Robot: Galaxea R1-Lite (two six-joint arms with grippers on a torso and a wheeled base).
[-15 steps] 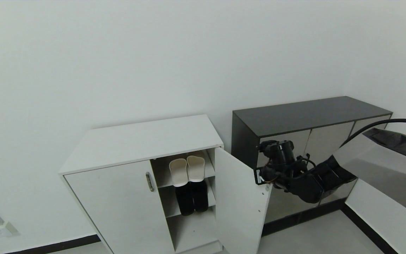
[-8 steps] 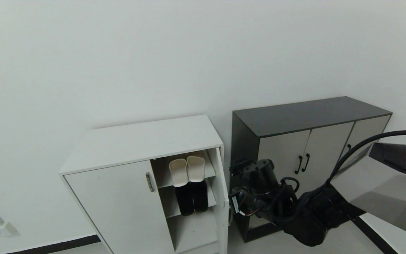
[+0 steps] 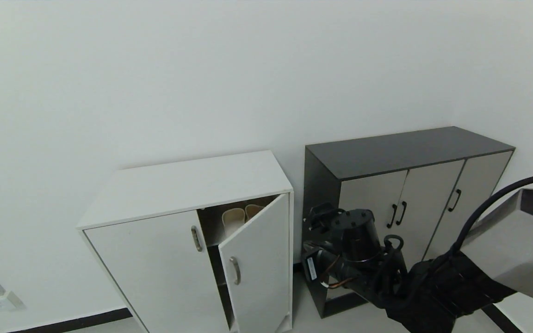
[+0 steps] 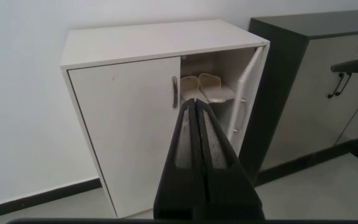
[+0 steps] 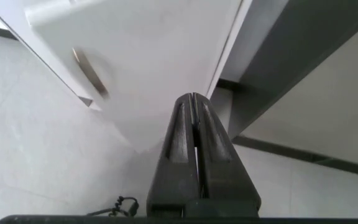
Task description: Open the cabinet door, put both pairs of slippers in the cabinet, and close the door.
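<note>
The white cabinet (image 3: 188, 185) has its left door shut and its right door (image 3: 259, 259) standing ajar, about half shut. A beige pair of slippers (image 3: 232, 219) peeks out on the top shelf above the door's edge. The shelf below is hidden by the door. My right gripper (image 5: 194, 98) is shut on nothing, its tip clear of the door, to the right of its hinge side, past the metal handle (image 5: 91, 73). My right arm (image 3: 354, 240) sits low between the two cabinets. My left gripper (image 4: 195, 102) is shut and empty, held back, facing the white cabinet (image 4: 123, 93) and the beige slippers (image 4: 207, 84).
A dark cabinet (image 3: 410, 152) with grey doors and black handles stands close to the right of the white one, against the wall. Its side panel (image 5: 303, 56) is just beside my right gripper. Bare grey floor (image 3: 359, 319) lies in front.
The right door has swung from wide open to about half shut. My right arm has moved left with it, from beside the door's edge to the narrow space between the cabinets.
</note>
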